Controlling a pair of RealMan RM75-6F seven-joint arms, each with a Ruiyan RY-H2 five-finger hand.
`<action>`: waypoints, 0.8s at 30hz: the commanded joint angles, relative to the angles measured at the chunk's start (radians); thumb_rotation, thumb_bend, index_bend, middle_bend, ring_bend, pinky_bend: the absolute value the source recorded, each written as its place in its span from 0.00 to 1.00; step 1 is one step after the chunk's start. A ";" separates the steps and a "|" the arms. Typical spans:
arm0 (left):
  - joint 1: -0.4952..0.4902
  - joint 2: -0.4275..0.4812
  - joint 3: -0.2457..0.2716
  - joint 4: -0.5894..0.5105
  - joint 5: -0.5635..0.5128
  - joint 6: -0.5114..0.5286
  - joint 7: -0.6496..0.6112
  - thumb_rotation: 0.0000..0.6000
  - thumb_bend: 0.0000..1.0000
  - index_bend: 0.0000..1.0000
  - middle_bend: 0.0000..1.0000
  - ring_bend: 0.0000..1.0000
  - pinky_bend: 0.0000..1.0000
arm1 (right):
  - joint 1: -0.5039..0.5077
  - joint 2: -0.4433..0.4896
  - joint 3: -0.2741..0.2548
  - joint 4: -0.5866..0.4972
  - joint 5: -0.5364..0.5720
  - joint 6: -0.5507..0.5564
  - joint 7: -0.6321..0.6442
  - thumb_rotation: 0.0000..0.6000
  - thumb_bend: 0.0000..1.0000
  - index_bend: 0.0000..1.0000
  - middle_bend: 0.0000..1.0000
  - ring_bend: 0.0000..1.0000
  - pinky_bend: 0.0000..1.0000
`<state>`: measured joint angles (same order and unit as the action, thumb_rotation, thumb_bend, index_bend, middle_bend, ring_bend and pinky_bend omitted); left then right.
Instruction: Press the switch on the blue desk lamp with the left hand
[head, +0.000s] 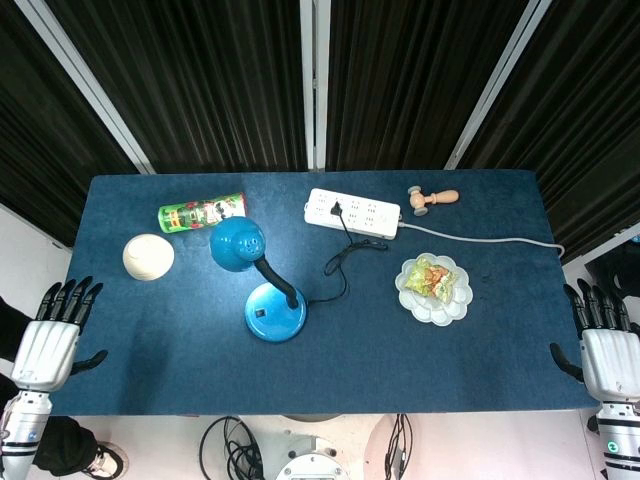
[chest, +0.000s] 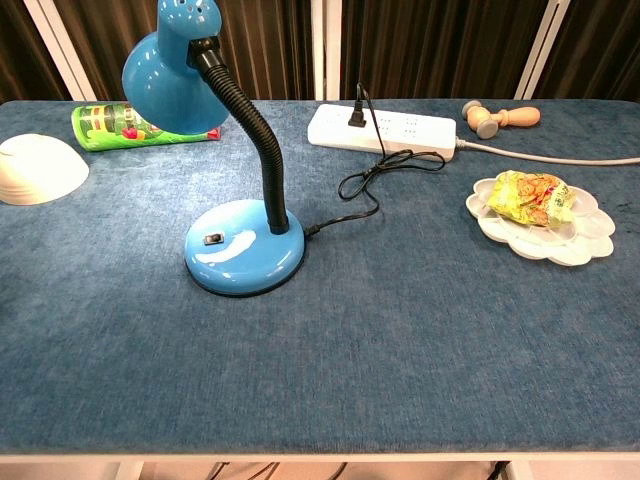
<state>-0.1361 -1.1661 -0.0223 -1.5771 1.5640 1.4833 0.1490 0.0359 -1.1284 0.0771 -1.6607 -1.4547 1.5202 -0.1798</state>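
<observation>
Fingers spread and empty, the left hand (head: 45, 345) waits off the table's left edge, well apart from the glossy blue gooseneck desk lamp (chest: 243, 245), whose small black rocker switch (chest: 212, 239) on the likely stable round base wants a light downward fingertip press.

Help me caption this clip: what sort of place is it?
Likely a robot test bench: a blue-covered table before black curtains, set with props such as a lamp and power strip.
</observation>
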 joint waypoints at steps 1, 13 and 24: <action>0.000 0.001 0.001 -0.001 0.002 0.002 -0.002 1.00 0.03 0.01 0.00 0.00 0.00 | -0.001 0.000 0.000 -0.001 -0.003 0.004 0.000 1.00 0.21 0.00 0.00 0.00 0.00; -0.001 0.014 0.013 -0.016 0.022 -0.002 -0.022 1.00 0.03 0.00 0.00 0.00 0.00 | -0.016 0.008 -0.001 -0.006 -0.014 0.030 0.012 1.00 0.21 0.00 0.00 0.00 0.00; -0.029 -0.024 -0.002 0.001 0.065 0.004 0.019 1.00 0.14 0.01 0.38 0.39 0.46 | -0.023 0.016 0.003 -0.006 -0.013 0.040 0.020 1.00 0.22 0.00 0.00 0.00 0.00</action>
<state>-0.1576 -1.1707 -0.0167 -1.5946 1.6157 1.4783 0.1488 0.0137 -1.1121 0.0799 -1.6672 -1.4681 1.5593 -0.1609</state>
